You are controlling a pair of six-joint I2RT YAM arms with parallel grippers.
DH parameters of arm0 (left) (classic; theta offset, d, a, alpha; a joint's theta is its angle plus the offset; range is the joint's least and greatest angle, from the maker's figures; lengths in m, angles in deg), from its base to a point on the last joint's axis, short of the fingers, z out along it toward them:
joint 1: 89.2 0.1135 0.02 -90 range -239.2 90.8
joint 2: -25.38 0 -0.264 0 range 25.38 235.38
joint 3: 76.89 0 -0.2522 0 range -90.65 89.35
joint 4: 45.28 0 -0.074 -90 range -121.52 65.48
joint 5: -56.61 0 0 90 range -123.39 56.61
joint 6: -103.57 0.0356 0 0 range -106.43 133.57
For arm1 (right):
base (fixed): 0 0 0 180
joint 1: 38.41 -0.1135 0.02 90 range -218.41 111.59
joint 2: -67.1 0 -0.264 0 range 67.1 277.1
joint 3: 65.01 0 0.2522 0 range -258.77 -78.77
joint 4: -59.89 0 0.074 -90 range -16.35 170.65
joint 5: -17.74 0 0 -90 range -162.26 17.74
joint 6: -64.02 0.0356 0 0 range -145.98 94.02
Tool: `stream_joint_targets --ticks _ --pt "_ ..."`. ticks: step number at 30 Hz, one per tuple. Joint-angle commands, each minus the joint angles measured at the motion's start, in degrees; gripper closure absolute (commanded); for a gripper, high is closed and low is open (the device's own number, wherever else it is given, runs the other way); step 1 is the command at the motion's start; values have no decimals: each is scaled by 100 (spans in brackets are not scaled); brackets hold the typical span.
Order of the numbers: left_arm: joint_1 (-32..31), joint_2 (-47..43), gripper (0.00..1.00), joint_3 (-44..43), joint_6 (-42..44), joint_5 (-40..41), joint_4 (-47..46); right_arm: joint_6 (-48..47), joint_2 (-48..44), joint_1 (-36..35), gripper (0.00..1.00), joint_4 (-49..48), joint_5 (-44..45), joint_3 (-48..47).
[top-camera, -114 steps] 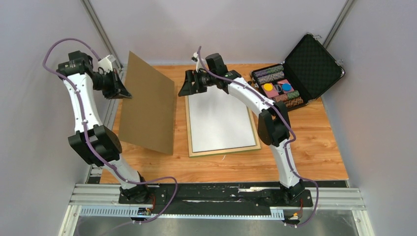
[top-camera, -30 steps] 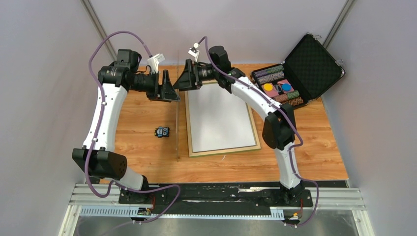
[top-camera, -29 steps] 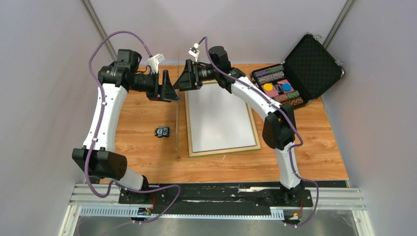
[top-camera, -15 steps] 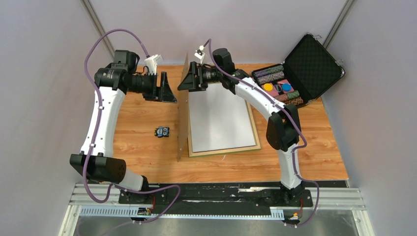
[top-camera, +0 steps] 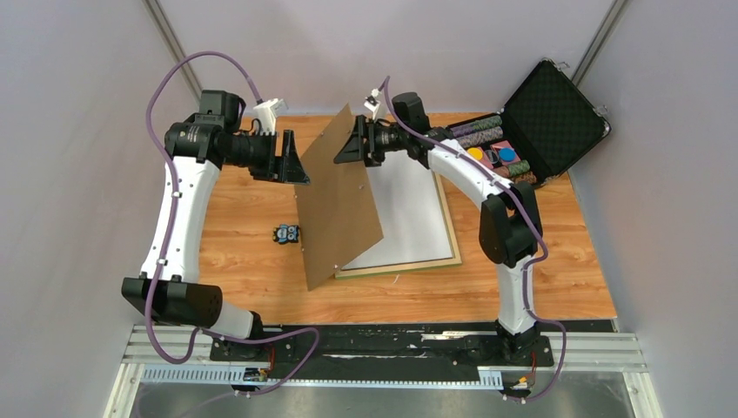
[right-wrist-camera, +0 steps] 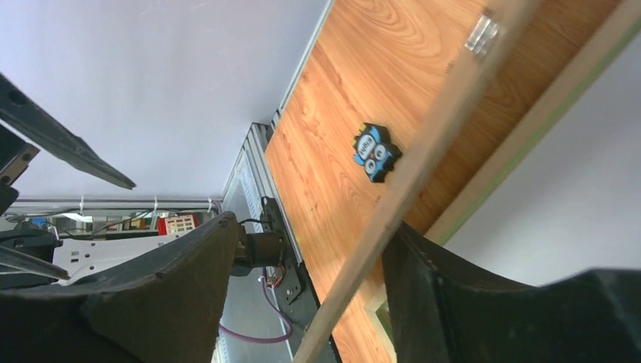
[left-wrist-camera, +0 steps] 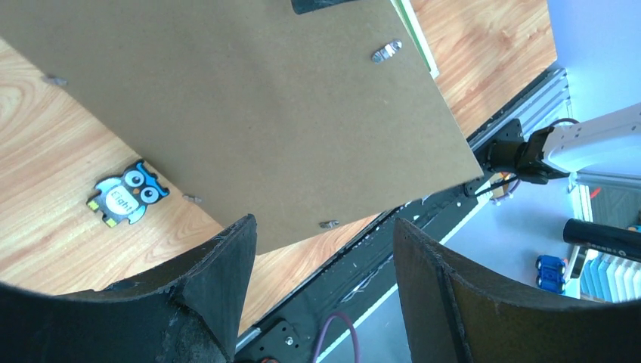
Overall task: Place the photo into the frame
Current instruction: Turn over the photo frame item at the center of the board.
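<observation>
The frame (top-camera: 418, 265) lies flat on the table with its pale wood back up. A white sheet (top-camera: 409, 218) fills its opening; the photo's printed face does not show. A plain brown backing board (top-camera: 335, 200) stands on its left edge and leans right over the frame's left part. My right gripper (top-camera: 352, 146) is at the board's top edge. In the right wrist view the board's edge (right-wrist-camera: 423, 166) runs between the wide-apart jaws of my right gripper (right-wrist-camera: 311, 227), against one finger. My left gripper (top-camera: 296, 161) hangs open just left of the board, apart from it.
A small owl tile (top-camera: 287, 233) lies on the wood left of the board. An open black case (top-camera: 522, 131) with poker chips sits at the back right. Grey walls close in on both sides, and a metal rail runs along the near edge.
The board has tipped from upright to leaning right over the frame. My right gripper moved right with its top edge and narrowed a little. My left gripper stayed open and drew slightly left.
</observation>
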Motion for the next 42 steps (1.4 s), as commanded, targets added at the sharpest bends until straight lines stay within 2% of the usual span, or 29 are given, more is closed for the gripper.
stream_joint_targets --ticks 1,3,10,19,28,42 --pt "-37 -201 26 52 99 28 -27 -87 -380 132 37 -218 -110 214" --pt "-36 -196 26 51 92 25 -30 -129 -364 175 44 -249 -108 345" --pt "-28 -166 27 34 99 61 -21 -206 -16 291 76 -386 -142 626" --pt "14 -91 28 84 271 194 -12 -222 161 523 100 -388 -126 584" --pt "302 98 30 194 335 190 -176 145 -555 699 100 -781 70 1270" --pt "421 256 31 334 221 337 -698 1841 -1887 1381 100 -3338 -264 3440"
